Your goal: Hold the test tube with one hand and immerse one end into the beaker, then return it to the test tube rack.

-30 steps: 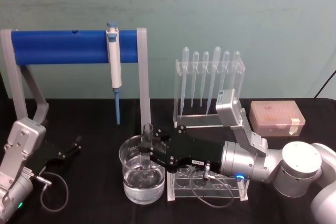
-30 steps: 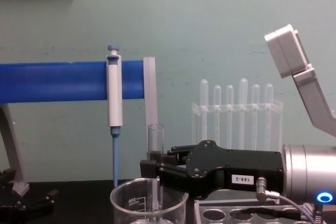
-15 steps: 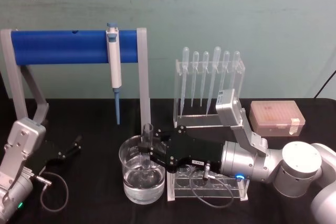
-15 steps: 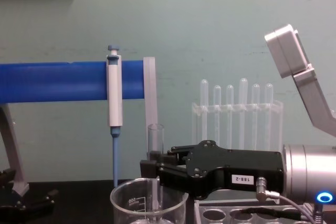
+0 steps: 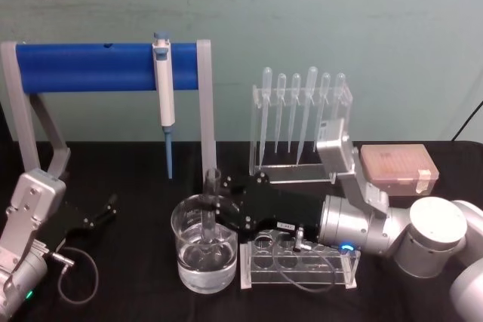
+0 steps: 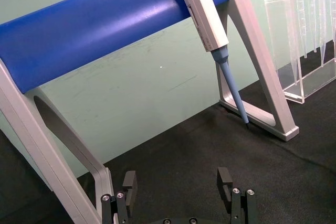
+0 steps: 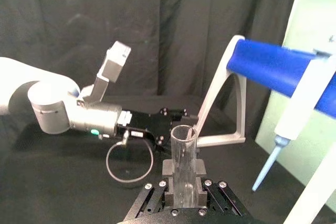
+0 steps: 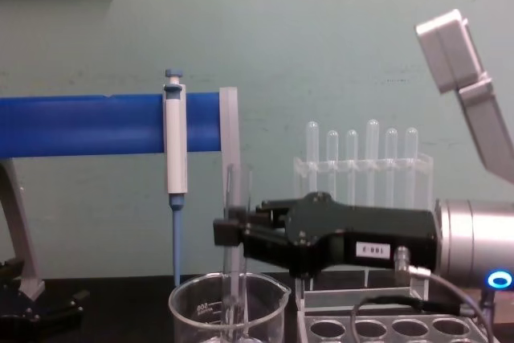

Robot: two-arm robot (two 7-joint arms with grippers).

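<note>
Jaws of the right gripper (image 5: 212,213) are pinched on the test tube (image 5: 212,185), which is held upright with its lower end inside the beaker (image 5: 183,250), just beside the rack (image 5: 332,275) on the black surface (image 5: 136,179). Jaws of the left gripper (image 6: 177,182) are spread, and it is parked low at the left, well apart from the beaker.

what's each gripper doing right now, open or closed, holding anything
Left gripper: open, holding nothing, parked at far left.
Right gripper: shut on the test tube, whose lower end is inside the beaker.
</note>
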